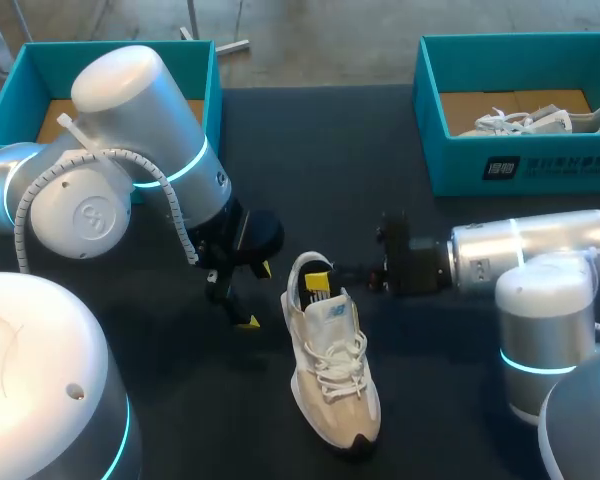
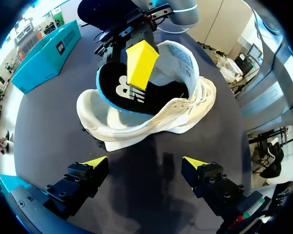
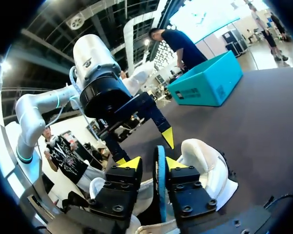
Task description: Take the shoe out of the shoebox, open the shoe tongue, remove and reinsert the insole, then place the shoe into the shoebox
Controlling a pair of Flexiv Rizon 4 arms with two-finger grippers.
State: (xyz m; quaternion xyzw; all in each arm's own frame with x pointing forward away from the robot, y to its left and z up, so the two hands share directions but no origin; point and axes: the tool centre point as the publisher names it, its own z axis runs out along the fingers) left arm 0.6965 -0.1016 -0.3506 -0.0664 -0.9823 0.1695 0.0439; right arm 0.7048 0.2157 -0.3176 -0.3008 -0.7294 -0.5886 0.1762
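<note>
The shoe (image 1: 332,360) looks like soft white cloth with woven laces; I see its insole (image 2: 110,80) matt black, blue at the edge. The desk (image 1: 320,170) is dark and matt, my left arm (image 1: 140,110) glossy silver, the shoebox (image 1: 540,165) at its far right corner matt teal card.

A white shoe (image 1: 332,372) lies mid-bench (image 1: 310,170), heel towards the far shoeboxes. The right tool (image 1: 320,281) reaches into the heel opening and seems to pinch the dark insole (image 1: 316,297), though its fingers are mostly hidden. The left tool (image 1: 256,295) hangs just beside the shoe, fingers spread. The right shoebox (image 1: 450,150) holds another shoe (image 1: 525,122); the left shoebox (image 1: 20,85) sits behind the left arm.
</note>
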